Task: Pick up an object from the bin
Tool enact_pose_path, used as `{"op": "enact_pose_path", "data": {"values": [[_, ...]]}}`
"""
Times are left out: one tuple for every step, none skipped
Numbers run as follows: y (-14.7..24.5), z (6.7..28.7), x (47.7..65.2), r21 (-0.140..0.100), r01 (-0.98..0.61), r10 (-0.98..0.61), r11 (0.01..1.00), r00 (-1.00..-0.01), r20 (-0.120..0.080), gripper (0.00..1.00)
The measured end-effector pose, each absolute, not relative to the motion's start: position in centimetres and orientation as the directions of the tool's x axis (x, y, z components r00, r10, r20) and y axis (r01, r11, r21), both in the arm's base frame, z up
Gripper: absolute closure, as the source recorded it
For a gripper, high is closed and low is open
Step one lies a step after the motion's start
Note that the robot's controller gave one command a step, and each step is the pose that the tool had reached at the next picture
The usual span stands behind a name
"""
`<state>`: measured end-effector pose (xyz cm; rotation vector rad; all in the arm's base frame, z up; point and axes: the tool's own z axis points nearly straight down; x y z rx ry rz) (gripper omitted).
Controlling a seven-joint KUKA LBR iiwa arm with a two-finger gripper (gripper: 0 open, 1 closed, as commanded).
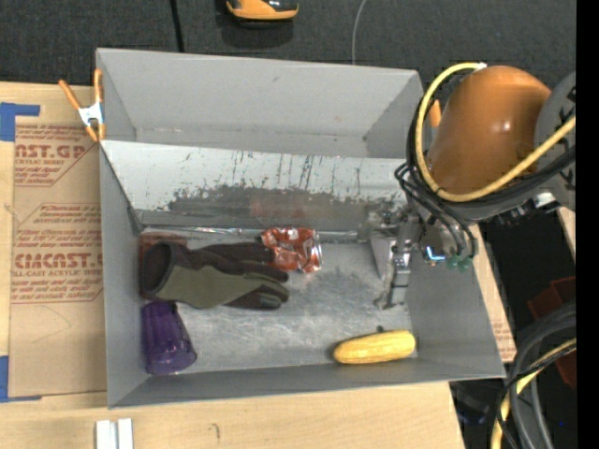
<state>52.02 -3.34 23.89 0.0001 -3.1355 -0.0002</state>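
The grey bin [122,204] holds 4 loose things, each apart from the others or nearly so. At the far left, near the front corner, a purple translucent cup [167,339] lies on its side. Just above it a dark glove [213,280] stretches across the floor, cuff to the left and fingertips to the right. Right of the glove, close to the back wall and just beside the glove's upper edge, sits 1 crumpled red and white wrapper [293,249]. Further right, near the front wall, a yellow ear of corn lies lengthwise on the floor.

The gripper [390,294] hangs over bare floor just above the corn in this view, near it but apart from it; the corn is the closest thing to it. How wide the gripper stands cannot be told here. Behind it sit the arm's orange cover [489,124] and looped yellow and black cables [426,110].
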Motion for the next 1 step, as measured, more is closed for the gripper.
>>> {"op": "enact_pose_path", "data": {"values": [[-3.34,24.36,52.15,0.0,0.0,0.0,1.0,-1.0,-0.002,0.0]]}}
